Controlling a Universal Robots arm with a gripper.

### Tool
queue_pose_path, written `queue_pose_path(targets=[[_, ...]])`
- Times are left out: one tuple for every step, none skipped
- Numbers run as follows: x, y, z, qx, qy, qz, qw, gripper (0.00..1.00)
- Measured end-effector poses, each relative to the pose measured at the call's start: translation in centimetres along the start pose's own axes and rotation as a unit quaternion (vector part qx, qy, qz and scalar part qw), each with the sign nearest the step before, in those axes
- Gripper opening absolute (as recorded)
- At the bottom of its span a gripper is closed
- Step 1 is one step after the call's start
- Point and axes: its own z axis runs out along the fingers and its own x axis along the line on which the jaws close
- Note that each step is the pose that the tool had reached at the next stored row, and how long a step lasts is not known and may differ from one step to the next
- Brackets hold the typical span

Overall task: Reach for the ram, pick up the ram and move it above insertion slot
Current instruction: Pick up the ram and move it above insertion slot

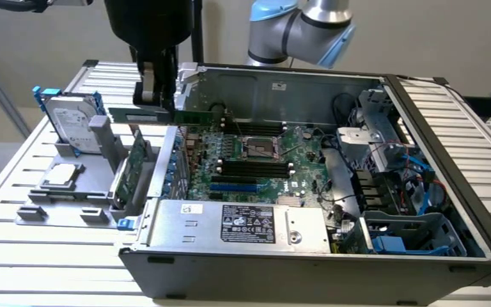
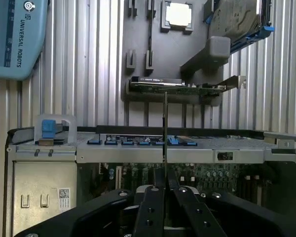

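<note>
**Carrying RAM clear of the chassis wall**

Black two-finger gripper (image 2: 165,197) pinches the long thin green RAM stick (image 1: 171,116) edge-on — held level, probably for alignment. It hangs over the case's edge, short of the black memory sockets (image 1: 250,167).

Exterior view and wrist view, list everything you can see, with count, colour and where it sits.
ram: one, green, held in the gripper above the case's edge
memory slots: several, black, on the green motherboard
computer case: one, dark grey, open on the table
power supply: one, silver, inside the case
hard drive: one, silver, in a blue bracket on the grey holder
expansion card: one, green, upright on the holder
processor: one, silver, on the holder
gripper: one, black, shut on the ram
</note>
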Motion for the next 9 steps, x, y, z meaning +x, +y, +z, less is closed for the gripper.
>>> queue_pose_path(targets=[[0.0,-0.30,-0.02,-0.0001,-0.0002,-0.001,1.0000,0.13],[0.0,-0.59,-0.04,-0.0002,-0.0001,-0.001,1.0000,0.13],[0.0,-0.86,-0.05,-0.0003,0.0000,-0.002,1.0000,0.13],[0.0,-1.11,-0.06,-0.0004,0.0000,-0.003,1.0000,0.13],[0.0,-1.36,-0.07,-0.0005,0.0000,-0.004,1.0000,0.13],[0.0,-1.57,-0.05,-0.0005,0.0001,-0.005,1.0000,0.13],[0.0,-1.76,-0.03,-0.0005,0.0002,-0.006,1.0000,0.13],[0.0,-1.96,0.00,-0.0005,0.0002,-0.006,1.0000,0.13],[0.0,-2.21,0.01,-0.0005,0.0002,-0.007,1.0000,0.13]])
